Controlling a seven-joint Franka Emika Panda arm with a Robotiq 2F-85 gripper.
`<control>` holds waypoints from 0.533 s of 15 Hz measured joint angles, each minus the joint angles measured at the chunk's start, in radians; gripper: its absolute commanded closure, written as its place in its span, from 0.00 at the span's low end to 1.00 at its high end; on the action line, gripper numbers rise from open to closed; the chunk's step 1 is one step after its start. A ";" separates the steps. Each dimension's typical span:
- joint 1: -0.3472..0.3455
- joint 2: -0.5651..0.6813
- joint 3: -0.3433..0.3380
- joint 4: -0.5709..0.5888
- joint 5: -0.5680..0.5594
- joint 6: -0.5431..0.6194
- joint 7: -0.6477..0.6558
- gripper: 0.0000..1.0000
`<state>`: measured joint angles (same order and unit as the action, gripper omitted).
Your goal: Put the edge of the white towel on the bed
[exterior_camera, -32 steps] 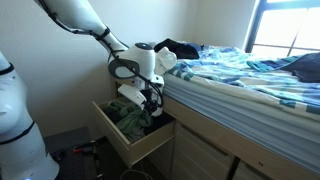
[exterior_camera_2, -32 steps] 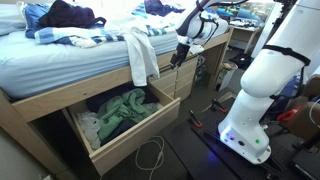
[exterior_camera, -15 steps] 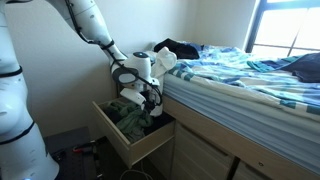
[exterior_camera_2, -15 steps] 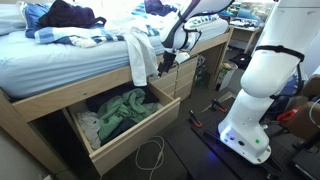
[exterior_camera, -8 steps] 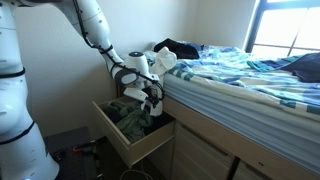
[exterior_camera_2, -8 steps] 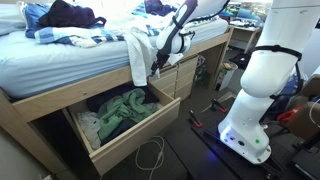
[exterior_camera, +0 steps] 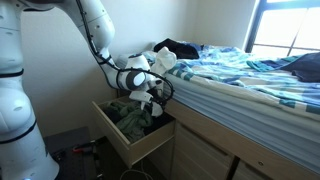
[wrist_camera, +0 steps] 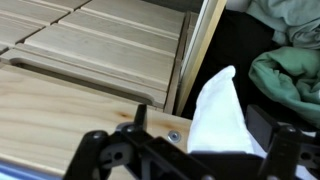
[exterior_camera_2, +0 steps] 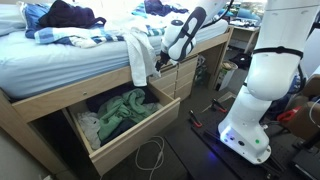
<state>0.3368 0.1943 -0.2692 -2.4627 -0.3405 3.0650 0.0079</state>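
Note:
The white towel (exterior_camera_2: 140, 55) is draped over the side edge of the bed (exterior_camera_2: 60, 62), and its end hangs down the wooden side above the open drawer. It also shows in an exterior view (exterior_camera: 161, 61). My gripper (exterior_camera_2: 159, 64) is beside the hanging end, also seen in an exterior view (exterior_camera: 154, 96). In the wrist view the towel's hanging end (wrist_camera: 222, 110) lies between the spread fingers of my gripper (wrist_camera: 200, 128), closer to the right-hand finger (wrist_camera: 263, 125). The jaws stand open around the cloth.
An open wooden drawer (exterior_camera_2: 135, 128) under the bed holds green clothes (exterior_camera_2: 120, 108), which also show in the wrist view (wrist_camera: 290, 70). A dark garment (exterior_camera_2: 65, 14) lies on the striped bedding. Wooden drawer fronts (wrist_camera: 90, 45) are beside the gripper. The robot base (exterior_camera_2: 255, 110) stands nearby. A cable (exterior_camera_2: 150, 155) lies on the floor.
The arm has swung in toward the bed's side edge and the gripper has come down to the towel's hanging end. The towel has not moved.

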 measured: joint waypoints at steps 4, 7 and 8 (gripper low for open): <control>0.102 0.027 -0.069 0.022 -0.078 -0.002 0.104 0.10; 0.143 0.050 -0.068 0.028 -0.077 -0.002 0.118 0.42; 0.151 0.057 -0.067 0.030 -0.077 -0.002 0.118 0.49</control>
<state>0.4874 0.2511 -0.3357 -2.4327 -0.4173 3.0632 0.1258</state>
